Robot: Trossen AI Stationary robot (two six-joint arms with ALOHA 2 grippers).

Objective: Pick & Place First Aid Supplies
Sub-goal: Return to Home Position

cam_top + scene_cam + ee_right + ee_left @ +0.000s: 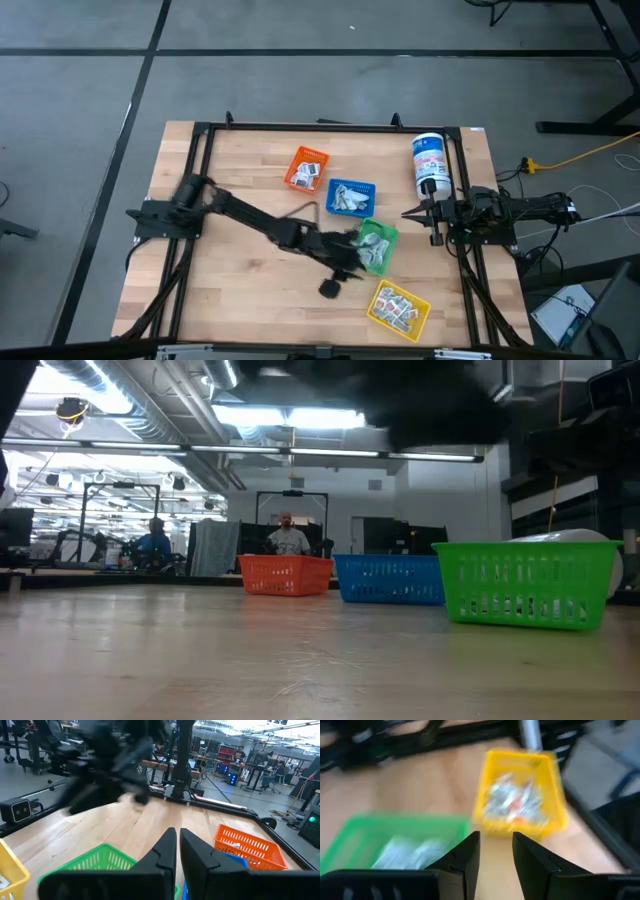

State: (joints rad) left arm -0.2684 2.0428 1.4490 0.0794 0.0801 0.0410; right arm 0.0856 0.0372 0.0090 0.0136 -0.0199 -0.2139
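Observation:
The first aid supplies are small white packets lying in four bins: orange (pixel 306 168), blue (pixel 350 197), green (pixel 378 245) and yellow (pixel 398 305). In the left wrist view, packets show in the green bin (pixel 415 852) and in the yellow bin (pixel 515 802). My left gripper (pixel 358 262) hangs open above the green bin's near edge. It points toward the yellow bin, and nothing is between its fingers (pixel 496 855). My right gripper (pixel 432 212) waits shut at the table's right edge, pointing level over the table (pixel 177 837).
A tall white canister (pixel 430 165) with a blue label lies on its side at the far right, close to my right gripper. A black frame (pixel 330 126) runs around the table. Bare wood lies at the near left (pixel 230 290). People sit in the room beyond (pixel 288 538).

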